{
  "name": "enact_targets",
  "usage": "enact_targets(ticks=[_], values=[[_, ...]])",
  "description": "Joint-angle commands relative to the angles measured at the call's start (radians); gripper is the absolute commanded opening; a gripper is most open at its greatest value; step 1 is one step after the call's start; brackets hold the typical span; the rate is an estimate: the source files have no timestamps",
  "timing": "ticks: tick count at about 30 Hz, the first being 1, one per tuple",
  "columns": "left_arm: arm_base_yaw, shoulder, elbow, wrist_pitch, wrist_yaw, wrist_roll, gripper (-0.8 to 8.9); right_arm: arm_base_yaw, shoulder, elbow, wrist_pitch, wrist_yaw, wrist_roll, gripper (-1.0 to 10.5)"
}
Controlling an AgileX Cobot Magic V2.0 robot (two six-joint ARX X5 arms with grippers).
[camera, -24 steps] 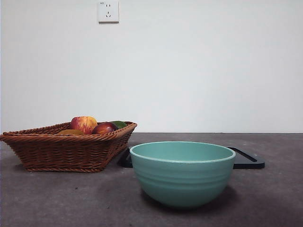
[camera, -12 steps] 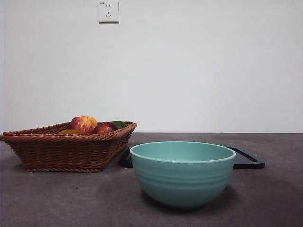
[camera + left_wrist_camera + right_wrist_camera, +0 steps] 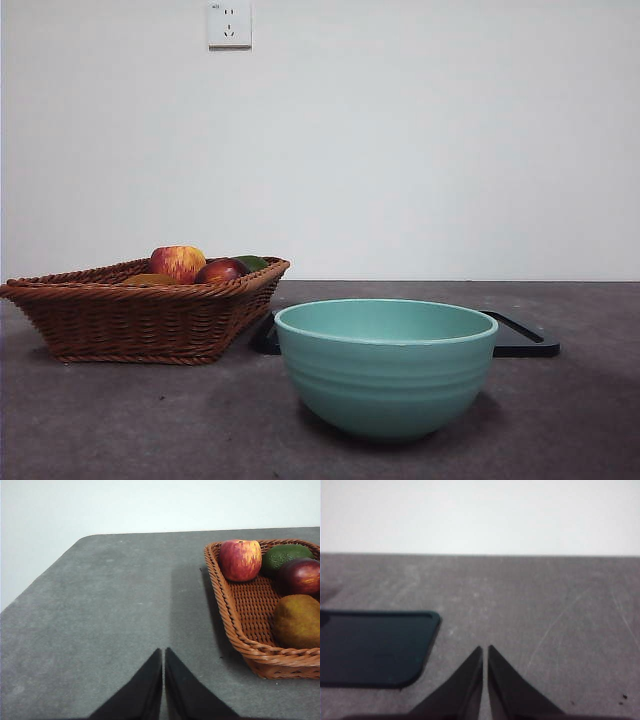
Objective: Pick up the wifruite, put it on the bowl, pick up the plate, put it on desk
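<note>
Nothing is seen to be moved since the earlier pictures: every thing is lying just as it was a second ago. No work is being done on the fruit yet, so the first step, the picking up of the wifruite [image 3: 297, 621], is judged to be waiting. The wifruite is being kept in the woven basket [image 3: 235, 630], in the corner nearest the left gripper [image 3: 163, 652], just beside the dark red fruit [image 3: 301, 576]; the apple [image 3: 240, 560] and a green fruit [image 3: 285, 556] are lying farther back. In the front view only its top [image 3: 150, 280] is being shown over the basket rim. The left gripper is being held with its jaws pressed together and nothing between them, above the bare counter [image 3: 110, 610] beside the basket. The right gripper [image 3: 485, 650] is also being held closed and holding nothing, over the counter near the dark flat tray [image 3: 372, 647], which may be the plate. The bowl [image 3: 386, 367] is standing alone in front of the tray, with nothing seen inside it. To do the step well, the left jaws should be opened wide first, and the gripper should be brought over the basket rim and down from above. The wifruite should be squeezed across its middle, gently, so it is not rolled into the dark red fruit. The basket edge should not be bumped.
</note>
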State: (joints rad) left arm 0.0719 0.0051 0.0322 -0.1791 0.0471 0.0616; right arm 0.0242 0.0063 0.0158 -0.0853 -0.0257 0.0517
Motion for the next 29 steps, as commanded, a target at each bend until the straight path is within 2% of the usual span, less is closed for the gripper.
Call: enact_targets(ticks=[1, 9, 29], values=[[0.002, -0.002, -0.021, -0.008, -0.003, -0.003, 0.07, -0.002, -0.003, -0.005, -0.006, 0.004, 0.0, 0.1], [0.002, -0.002, -0.021, -0.008, -0.003, -0.003, 0.07, -0.002, -0.003, -0.005, -0.1, 0.005, 0.0, 0.1], [0.002, -0.002, -0.021, -0.008, -0.003, -0.003, 0.07, -0.002, -0.003, -0.005, -0.072, 0.001, 0.0, 0.1]])
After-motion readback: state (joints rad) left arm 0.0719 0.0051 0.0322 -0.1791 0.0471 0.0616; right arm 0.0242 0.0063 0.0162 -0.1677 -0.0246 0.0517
